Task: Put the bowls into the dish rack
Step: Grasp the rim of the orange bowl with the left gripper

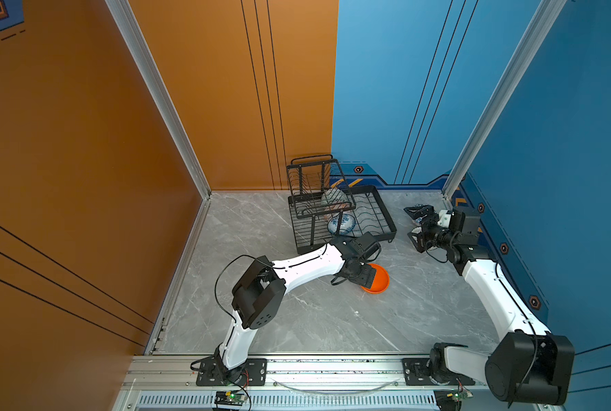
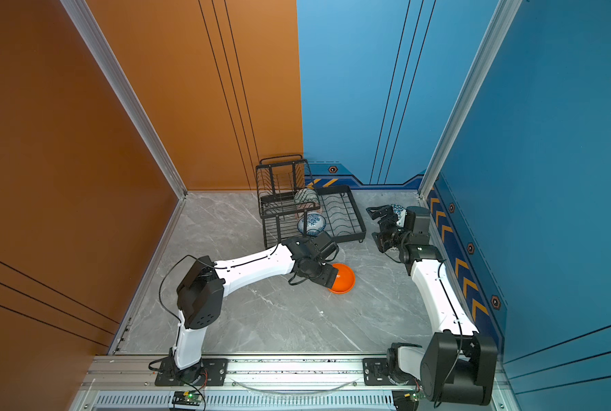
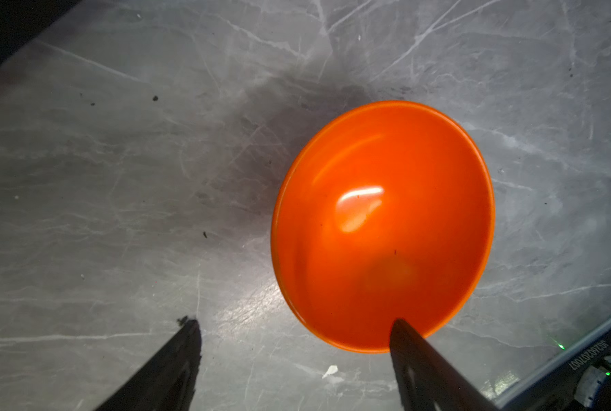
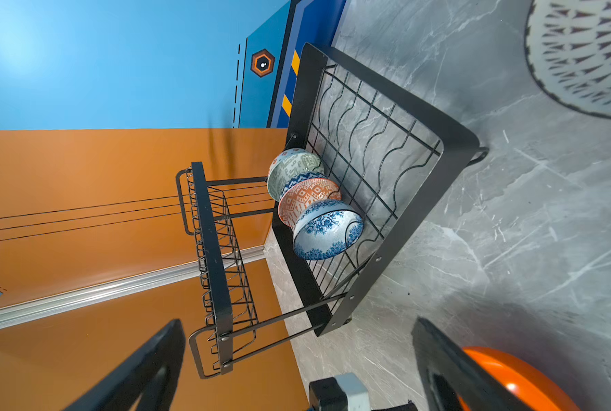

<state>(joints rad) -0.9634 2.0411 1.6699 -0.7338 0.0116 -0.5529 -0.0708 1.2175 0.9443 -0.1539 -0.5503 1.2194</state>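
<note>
The plain orange bowl point(image 1: 382, 282) point(image 2: 347, 281) point(image 3: 385, 220) sits upright on the grey table. My left gripper point(image 3: 295, 323) hangs over its left edge, jaws open. One fingertip point(image 3: 401, 329) is inside the rim and the other rests outside above the table. The black dish rack point(image 1: 384, 217) point(image 2: 354, 220) point(image 4: 421, 117) holds several bowls on edge in its tray: pale green point(image 4: 289, 165), orange-white diamond point(image 4: 307, 199) and blue-white floral point(image 4: 327, 231). My right gripper point(image 1: 415, 227) point(image 4: 298, 331) is open and empty, right of the rack.
A white bowl with a dark lattice pattern point(image 4: 588, 57) stands on the table beside my right gripper. The rack's raised upper tier point(image 1: 311, 178) is at its back left. The blue wall runs close behind the right arm, and a white speck point(image 3: 330, 370) lies on the table.
</note>
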